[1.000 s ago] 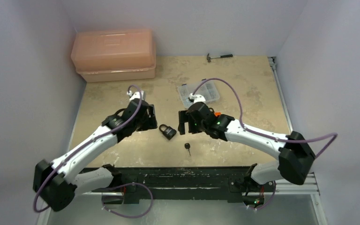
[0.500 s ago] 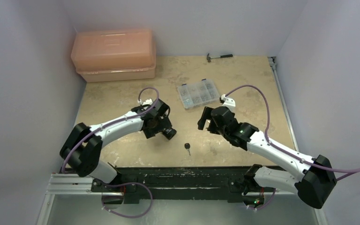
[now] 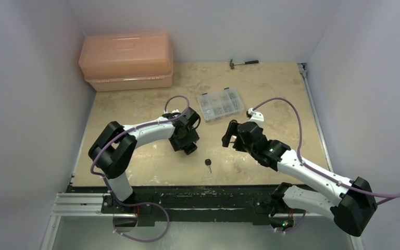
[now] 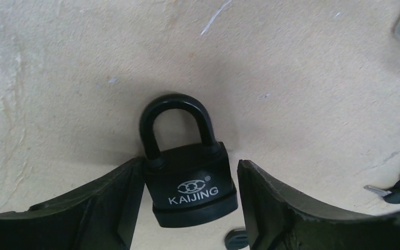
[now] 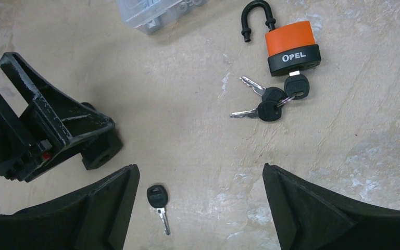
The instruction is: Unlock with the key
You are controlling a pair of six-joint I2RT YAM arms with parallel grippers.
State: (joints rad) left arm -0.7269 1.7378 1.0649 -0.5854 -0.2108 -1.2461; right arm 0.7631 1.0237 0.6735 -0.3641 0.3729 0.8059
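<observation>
Left wrist: left gripper (image 4: pixel 190 172) jaws parted, straddling KAIJING padlock (image 4: pixel 192 188), unclamped.
Right wrist: right gripper (image 5: pixel 199 172) wide, empty, above key (image 5: pixel 159 204).
Next: clamp padlock.

key (image 5: pixel 158 200) | flat on table (image 5: pixel 198 135), between spread fingers (image 5: pixel 101 208) | orange padlock (image 5: pixel 292 48) shackle open

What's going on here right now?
The left gripper sits low with open jaws on either side of the black padlock, not yet clamped. The right gripper hovers wide open near the single key, which lies loose on the table. Nothing is held.
</observation>
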